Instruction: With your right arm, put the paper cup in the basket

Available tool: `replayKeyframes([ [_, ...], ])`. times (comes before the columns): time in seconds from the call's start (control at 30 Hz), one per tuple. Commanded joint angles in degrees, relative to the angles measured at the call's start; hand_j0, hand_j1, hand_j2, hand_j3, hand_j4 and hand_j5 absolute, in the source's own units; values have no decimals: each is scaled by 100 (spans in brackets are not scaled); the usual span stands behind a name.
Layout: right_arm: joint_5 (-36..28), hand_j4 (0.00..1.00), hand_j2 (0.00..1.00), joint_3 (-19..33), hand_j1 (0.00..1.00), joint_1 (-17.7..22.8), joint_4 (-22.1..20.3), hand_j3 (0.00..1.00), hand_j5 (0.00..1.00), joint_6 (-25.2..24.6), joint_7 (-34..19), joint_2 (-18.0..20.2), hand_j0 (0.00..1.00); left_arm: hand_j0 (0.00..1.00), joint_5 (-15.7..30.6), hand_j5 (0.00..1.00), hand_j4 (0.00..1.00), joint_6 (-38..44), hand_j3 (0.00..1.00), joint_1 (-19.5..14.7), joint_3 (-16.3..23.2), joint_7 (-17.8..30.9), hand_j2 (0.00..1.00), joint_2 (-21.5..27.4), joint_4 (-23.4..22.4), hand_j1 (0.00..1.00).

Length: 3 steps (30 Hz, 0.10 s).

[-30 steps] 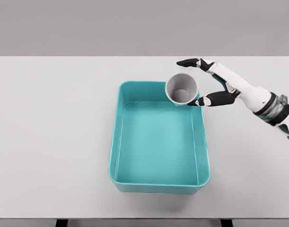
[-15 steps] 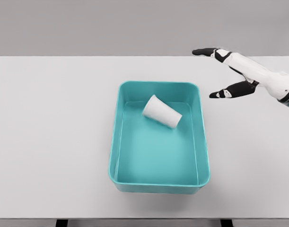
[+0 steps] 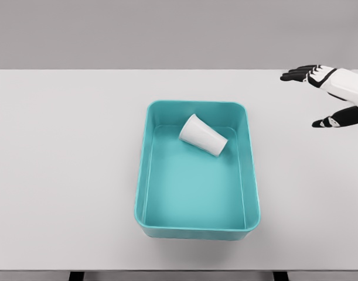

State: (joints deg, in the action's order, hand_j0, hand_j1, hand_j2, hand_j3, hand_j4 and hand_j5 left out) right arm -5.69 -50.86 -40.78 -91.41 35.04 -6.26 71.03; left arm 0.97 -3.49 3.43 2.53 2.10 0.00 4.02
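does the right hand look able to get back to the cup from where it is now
Probably yes. The cup lies on its side in the far part of the basket, uncovered from above. The right hand is open, off to the right above the table, with nothing between them but the basket's low wall.

Right robot hand [image 3: 337, 96] cut off at the wrist by the picture's right edge.

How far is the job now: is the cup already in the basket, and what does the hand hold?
Done: the cup lies on its side inside the teal basket, in its far half. In hand: nothing; the right hand is at the right edge of the view, above the table, fingers spread and empty. Left: nothing visible for the cup itself.
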Motion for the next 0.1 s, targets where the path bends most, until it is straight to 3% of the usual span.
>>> replayKeyframes([
  [0.0,-2,100,100,-21,100,0,-8,100,100,-4,2,25,100,100,8,100,100,-2,100,0,2,1,100,0,-7,100],
  [0.07,147,100,100,-29,100,132,-8,100,100,-4,2,16,100,100,8,100,100,7,100,44,-7,1,100,0,-15,100],
])
